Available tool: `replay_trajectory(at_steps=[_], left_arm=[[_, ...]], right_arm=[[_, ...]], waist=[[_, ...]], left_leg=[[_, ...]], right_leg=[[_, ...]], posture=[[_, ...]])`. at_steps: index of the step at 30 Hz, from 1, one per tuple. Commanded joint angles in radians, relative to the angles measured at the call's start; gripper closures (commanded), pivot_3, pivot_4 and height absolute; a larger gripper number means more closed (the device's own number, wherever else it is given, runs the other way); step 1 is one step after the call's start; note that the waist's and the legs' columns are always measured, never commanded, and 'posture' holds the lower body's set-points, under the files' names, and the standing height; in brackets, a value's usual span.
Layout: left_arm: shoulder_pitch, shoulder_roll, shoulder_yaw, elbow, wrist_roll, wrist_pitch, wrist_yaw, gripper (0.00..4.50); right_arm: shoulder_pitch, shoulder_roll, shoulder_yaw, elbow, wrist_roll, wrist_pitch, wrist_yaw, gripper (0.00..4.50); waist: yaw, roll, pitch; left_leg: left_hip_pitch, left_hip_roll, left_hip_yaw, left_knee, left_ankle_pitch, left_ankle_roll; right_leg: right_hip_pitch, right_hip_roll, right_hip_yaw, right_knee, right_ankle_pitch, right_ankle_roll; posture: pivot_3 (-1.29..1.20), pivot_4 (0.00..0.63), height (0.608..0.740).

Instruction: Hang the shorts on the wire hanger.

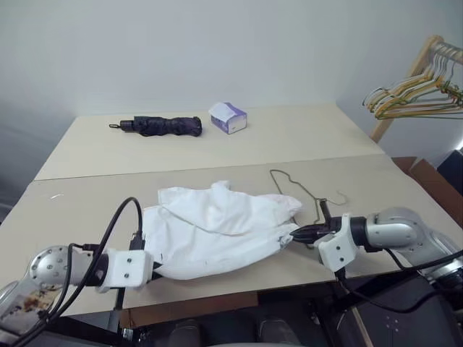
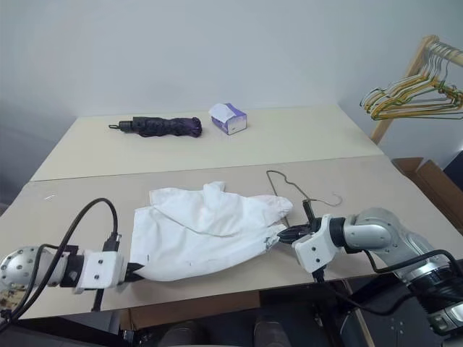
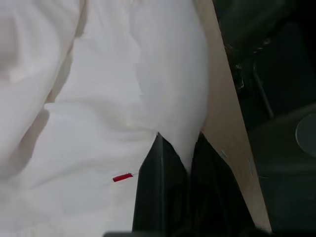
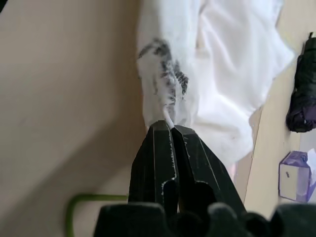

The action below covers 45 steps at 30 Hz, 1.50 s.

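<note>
Beige worktop (image 1: 79,210) against plain white wall. Shorts (image 1: 217,228) lie spread on near half of worktop, stretched between both hands. Left hand (image 3: 183,163) clamped on shorts' edge at near-left corner, small red mark (image 3: 122,177) beside its fingers. Right hand (image 4: 172,129) clamped on bunched cloth at shorts' right end. Wire hanger (image 1: 300,189) flat on worktop, just behind right hand, partly under shorts. Folded umbrella (image 1: 159,126) and tissue box (image 1: 228,117) on far half, well apart from shorts. Coloured hangers (image 1: 416,97) on wooden rack, far right
</note>
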Motion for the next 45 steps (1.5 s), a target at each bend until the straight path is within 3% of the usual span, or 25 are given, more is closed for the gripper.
replay_trajectory(at_steps=[1,5,7,11,15,17,19,23,28,31,35,38,40,42,45], left_arm=[[-0.208,-0.055,-0.008,0.085,-0.033,0.074,0.014,4.47],[-0.679,-0.205,-0.074,0.453,0.104,0.043,0.126,4.47],[-0.931,-0.295,-0.106,0.709,0.218,0.001,0.272,4.47],[-1.291,-0.403,-0.116,1.118,0.365,-0.135,0.582,4.47],[-1.582,-0.441,-0.129,1.42,0.502,-0.294,0.993,4.47],[-1.649,-0.44,-0.122,1.492,0.516,-0.359,1.062,4.47],[-1.673,-0.435,-0.108,1.527,0.503,-0.425,1.059,4.47],[-1.612,-0.387,-0.113,1.52,0.497,-0.6,0.99,4.47],[-1.356,-0.318,-0.096,1.357,0.339,-0.791,0.637,4.47],[-1.14,-0.289,-0.046,1.1,0.1,-0.676,0.4,4.47],[-0.834,-0.194,-0.018,0.732,-0.096,-0.47,0.193,4.47],[-0.621,-0.107,0.005,0.513,-0.192,-0.325,0.074,4.47],[-0.501,-0.044,0.026,0.402,-0.234,-0.236,0.006,4.47],[-0.367,0.04,0.041,0.334,-0.228,-0.211,-0.099,4.47],[-0.216,0.136,0.068,0.262,-0.222,-0.154,-0.202,4.47]], right_arm=[[-0.117,0.067,-0.062,-0.019,0.097,0.144,0.024,4.5],[-0.433,0.251,-0.081,0.219,-0.037,0.229,-0.149,4.5],[-0.607,0.333,-0.069,0.417,-0.159,0.211,-0.323,4.5],[-0.89,0.431,-0.026,0.789,-0.387,0.179,-0.763,4.5],[-1.1,0.487,-0.047,1.032,-0.465,0.123,-1.18,4.5],[-1.134,0.488,-0.049,1.086,-0.474,0.058,-1.264,4.5],[-1.134,0.478,-0.036,1.113,-0.484,-0.002,-1.297,4.5],[-1.037,0.441,-0.006,1.125,-0.497,-0.101,-1.266,4.5],[-0.826,0.374,0.018,1.025,-0.487,-0.287,-1.139,4.5],[-0.684,0.335,0.027,0.941,-0.423,-0.387,-0.985,4.5],[-0.533,0.296,0.031,0.824,-0.331,-0.444,-0.789,4.5],[-0.457,0.279,0.031,0.753,-0.28,-0.448,-0.673,4.5],[-0.423,0.268,0.027,0.716,-0.277,-0.447,-0.626,4.5],[-0.388,0.248,0.034,0.686,-0.291,-0.454,-0.58,4.5],[-0.338,0.222,0.041,0.643,-0.302,-0.453,-0.518,4.5]], waist=[[0.0,0.0,0.0],[0.0,0.0,-0.001],[-0.001,0.0,-0.002],[-0.002,-0.001,-0.003],[-0.001,-0.002,-0.004],[-0.002,-0.002,-0.004],[-0.003,-0.002,-0.004],[-0.005,-0.001,-0.004],[-0.008,-0.001,-0.004],[-0.018,-0.001,-0.004],[-0.041,-0.001,-0.004],[-0.061,-0.001,-0.004],[-0.063,-0.001,-0.003],[-0.061,-0.002,-0.003],[-0.057,-0.002,-0.004]], left_leg=[[0.0,0.0,0.0,0.0,0.0,0.0],[-0.005,-0.004,0.0,0.001,0.004,0.007],[-0.007,-0.005,-0.003,0.003,0.005,0.008],[-0.018,-0.01,-0.005,0.002,0.004,0.009],[-0.046,-0.011,-0.006,0.002,0.005,0.007],[-0.06,-0.012,-0.006,0.003,0.009,-0.001],[-0.061,-0.012,-0.005,0.0,0.009,-0.001],[-0.059,-0.012,-0.005,-0.007,0.005,0.006],[-0.052,-0.013,-0.004,-0.006,0.007,0.006],[-0.05,-0.012,-0.005,-0.004,0.01,0.006],[-0.04,-0.011,-0.008,-0.001,0.009,0.007],[-0.033,-0.01,-0.008,0.001,0.009,0.007],[-0.018,-0.009,-0.008,0.001,0.009,0.008],[-0.005,-0.008,-0.007,-0.002,0.008,0.008],[0.001,-0.007,-0.004,-0.006,0.008,0.008]], right_leg=[[0.001,0.0,0.0,0.0,0.0,0.0],[0.001,0.001,-0.001,0.002,0.001,0.001],[0.001,0.002,-0.002,0.002,0.007,0.009],[-0.009,0.0,-0.002,0.002,0.011,0.005],[-0.039,-0.002,-0.001,0.006,0.012,0.005],[-0.054,-0.003,0.0,0.016,0.013,0.005],[-0.056,-0.003,0.0,0.014,0.013,0.005],[-0.051,-0.002,-0.001,0.003,0.013,0.005],[-0.046,-0.002,-0.001,0.003,0.013,0.005],[-0.043,-0.002,-0.001,0.005,0.014,0.004],[-0.03,-0.001,-0.001,0.004,0.015,0.005],[-0.022,-0.001,-0.001,0.005,0.016,0.005],[-0.008,0.0,-0.001,0.004,0.016,0.004],[0.004,-0.001,-0.001,0.002,0.012,0.001],[0.006,-0.002,-0.001,0.001,0.004,0.0]], posture=[[-0.02,0.022,0.74],[-0.02,0.0,0.74],[-0.02,0.0,0.74],[-0.03,0.0,0.74],[-0.03,0.0,0.74],[-0.03,0.0,0.74],[-0.03,0.0,0.74],[-0.03,0.0,0.74],[-0.02,0.0,0.74],[-0.01,0.0,0.74],[0.0,0.0,0.74],[0.0,0.0,0.74],[0.0,0.0,0.74],[0.01,0.0,0.74],[0.01,0.0,0.74]])
